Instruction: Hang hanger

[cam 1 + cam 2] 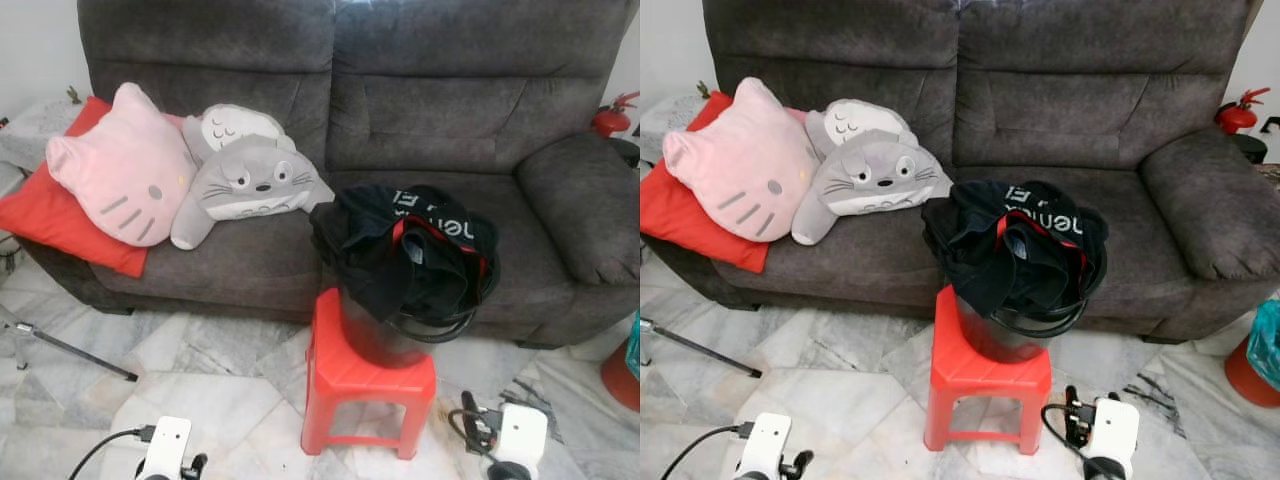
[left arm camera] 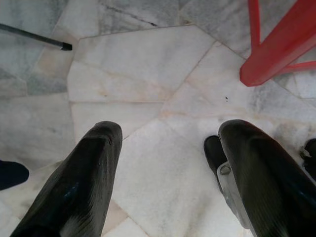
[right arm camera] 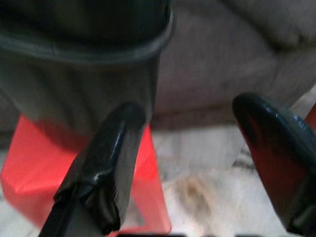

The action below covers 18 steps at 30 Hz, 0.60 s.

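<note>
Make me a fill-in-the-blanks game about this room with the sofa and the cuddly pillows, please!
1. The dark bucket full of black clothes stands on a ____ stool.
2. The pink cat pillow lies on a ____ cushion.
3. The grey plush toy lies on the ____.
4. The left gripper hangs over the floor with its fingers ____.

Missing words: red; red; sofa; open
</note>
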{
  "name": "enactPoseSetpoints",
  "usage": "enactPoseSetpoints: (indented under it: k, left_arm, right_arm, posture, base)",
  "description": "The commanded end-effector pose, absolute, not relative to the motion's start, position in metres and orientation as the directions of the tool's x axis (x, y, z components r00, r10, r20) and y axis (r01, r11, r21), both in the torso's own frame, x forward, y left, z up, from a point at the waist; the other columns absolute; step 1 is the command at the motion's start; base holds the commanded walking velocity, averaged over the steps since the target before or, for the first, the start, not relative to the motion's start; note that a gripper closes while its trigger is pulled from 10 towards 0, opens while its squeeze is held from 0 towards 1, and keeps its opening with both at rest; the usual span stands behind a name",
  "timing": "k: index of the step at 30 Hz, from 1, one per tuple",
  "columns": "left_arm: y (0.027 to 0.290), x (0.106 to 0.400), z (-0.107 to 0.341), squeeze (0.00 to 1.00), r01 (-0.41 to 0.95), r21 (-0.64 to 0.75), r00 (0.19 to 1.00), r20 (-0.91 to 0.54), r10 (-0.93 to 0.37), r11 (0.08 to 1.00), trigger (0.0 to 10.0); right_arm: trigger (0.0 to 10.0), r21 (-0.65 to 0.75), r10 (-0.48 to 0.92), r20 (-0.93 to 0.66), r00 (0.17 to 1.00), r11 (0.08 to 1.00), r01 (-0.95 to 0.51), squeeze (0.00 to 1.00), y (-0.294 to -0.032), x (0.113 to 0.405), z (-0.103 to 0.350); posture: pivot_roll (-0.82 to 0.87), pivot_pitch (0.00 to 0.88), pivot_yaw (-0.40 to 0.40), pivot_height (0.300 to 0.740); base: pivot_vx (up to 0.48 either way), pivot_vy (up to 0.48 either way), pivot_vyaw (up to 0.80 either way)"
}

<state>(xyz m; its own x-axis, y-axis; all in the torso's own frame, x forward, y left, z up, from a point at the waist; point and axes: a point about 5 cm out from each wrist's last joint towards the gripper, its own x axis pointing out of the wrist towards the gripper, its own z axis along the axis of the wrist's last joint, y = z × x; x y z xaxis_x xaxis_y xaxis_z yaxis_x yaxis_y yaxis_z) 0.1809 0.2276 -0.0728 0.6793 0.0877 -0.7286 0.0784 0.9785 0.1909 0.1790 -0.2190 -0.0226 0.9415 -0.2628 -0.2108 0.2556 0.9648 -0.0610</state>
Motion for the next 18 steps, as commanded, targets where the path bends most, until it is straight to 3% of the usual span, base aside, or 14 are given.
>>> enactPoseSetpoints:
  k: [1,8,18]
  left_arm:
    - [0.231,0.176,-0.075,0.0,0.085,0.205,0.657,-0.747,0.1,0.975,10.0]
    - [0.234,0.177,-0.074,0.0,0.075,0.213,0.658,-0.745,0.112,0.974,10.0]
    - [0.231,0.169,-0.079,0.0,0.083,0.203,0.625,-0.773,0.108,0.976,10.0]
  right_arm:
    - [10.0,-0.086,-0.275,-0.111,0.955,0.96,0.266,0.0,-0.219,0.189,-0.003]
    - [10.0,-0.078,-0.332,0.02,0.943,0.94,0.332,0.0,-0.221,0.211,0.03]
    - [10.0,-0.069,-0.275,0.154,0.949,0.955,0.288,0.0,-0.208,0.247,0.075]
  posture:
    - [-0.18,0.0,0.024,0.74]
    - [-0.18,0.0,0.025,0.74]
    - [-0.16,0.0,0.016,0.74]
  base:
    - [0.0,0.0,0.0]
    - [0.0,0.0,0.0]
    - [0.0,0.0,0.0]
